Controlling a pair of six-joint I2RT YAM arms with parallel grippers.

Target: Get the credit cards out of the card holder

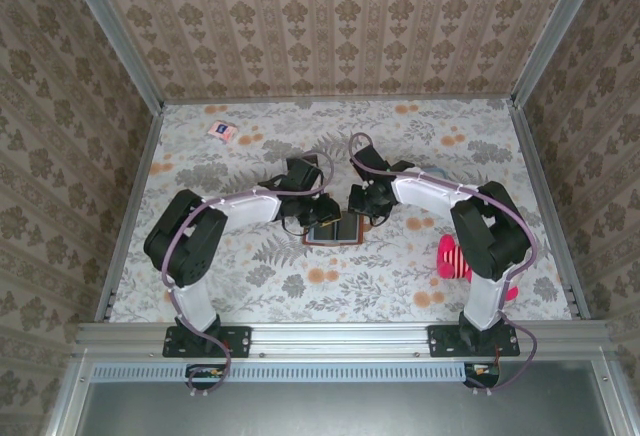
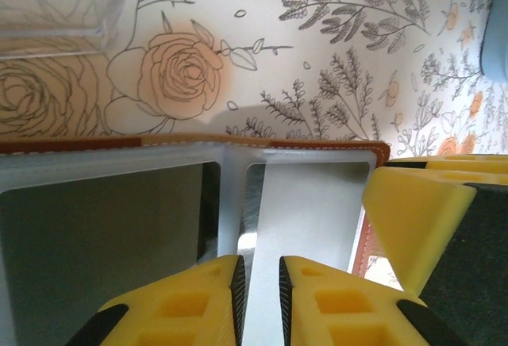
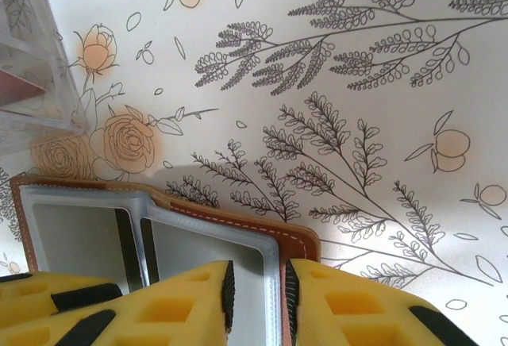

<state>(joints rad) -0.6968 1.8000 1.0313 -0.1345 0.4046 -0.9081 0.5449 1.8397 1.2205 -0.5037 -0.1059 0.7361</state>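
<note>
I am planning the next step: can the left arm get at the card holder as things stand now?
Probably yes. The left gripper has its jaws nearly closed on the grey inside of the open card holder. Nothing lies between them; the right gripper is close beside it.

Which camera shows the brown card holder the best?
Right wrist view: the card holder shows its brown stitched edge, a corner and grey pockets up close. Left wrist view gives mostly grey inside, thin brown edge. Top view: tiny, partly covered.
</note>
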